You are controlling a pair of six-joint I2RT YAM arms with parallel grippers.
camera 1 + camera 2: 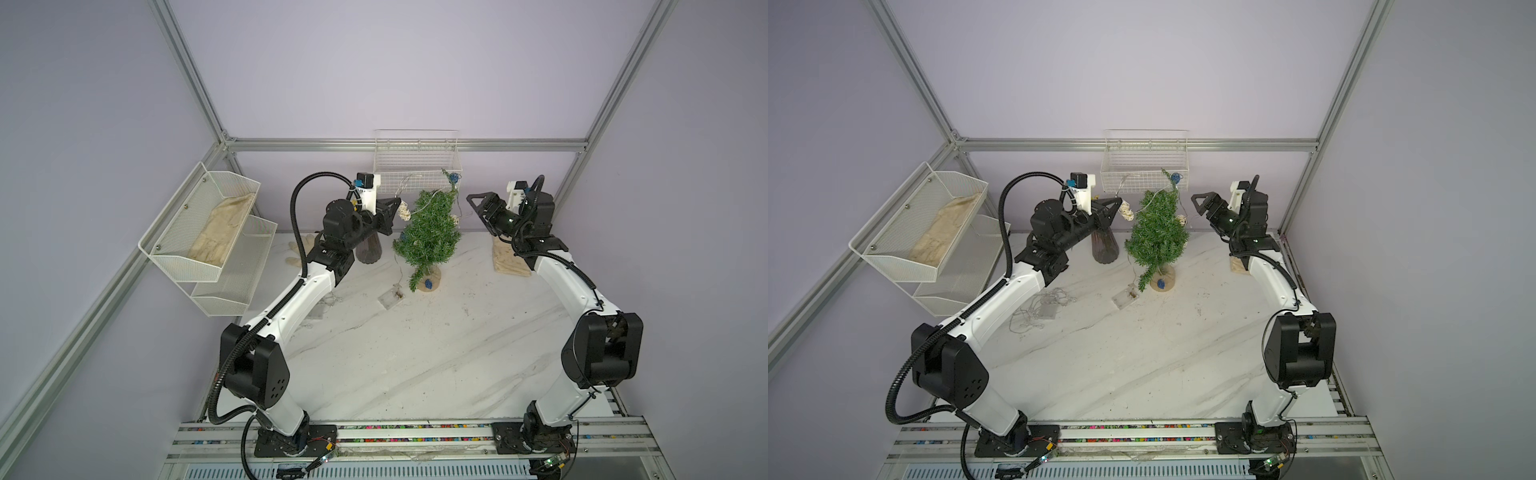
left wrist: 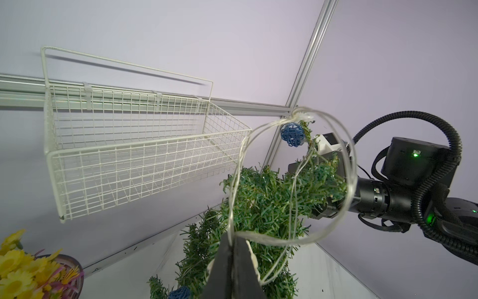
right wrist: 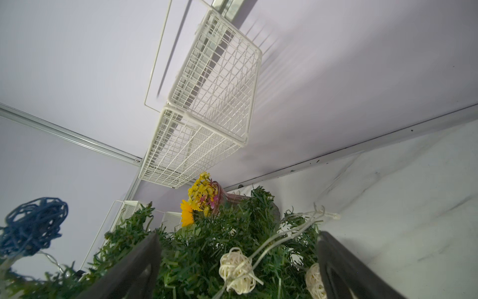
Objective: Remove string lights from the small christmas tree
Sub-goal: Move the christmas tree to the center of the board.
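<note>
string lights (image 2: 291, 134) looped round crown of small christmas tree (image 1: 430, 237) on surface (image 1: 415, 353), wire clamped in left gripper (image 2: 231, 248); right gripper (image 1: 473, 203) spread wide beside tree. judged best: lift wire slowly over bent tip (image 1: 447, 173), lest it snag and topple tree

In both top views the left gripper (image 1: 397, 204) covers the mouth of the vase (image 1: 369, 251) beneath the claw, hiding its flowers. In the left wrist view, the picture's edge cuts off the pressed-together fingers (image 2: 245, 274); the string lights (image 2: 291, 134) vanish between their tips.
</note>
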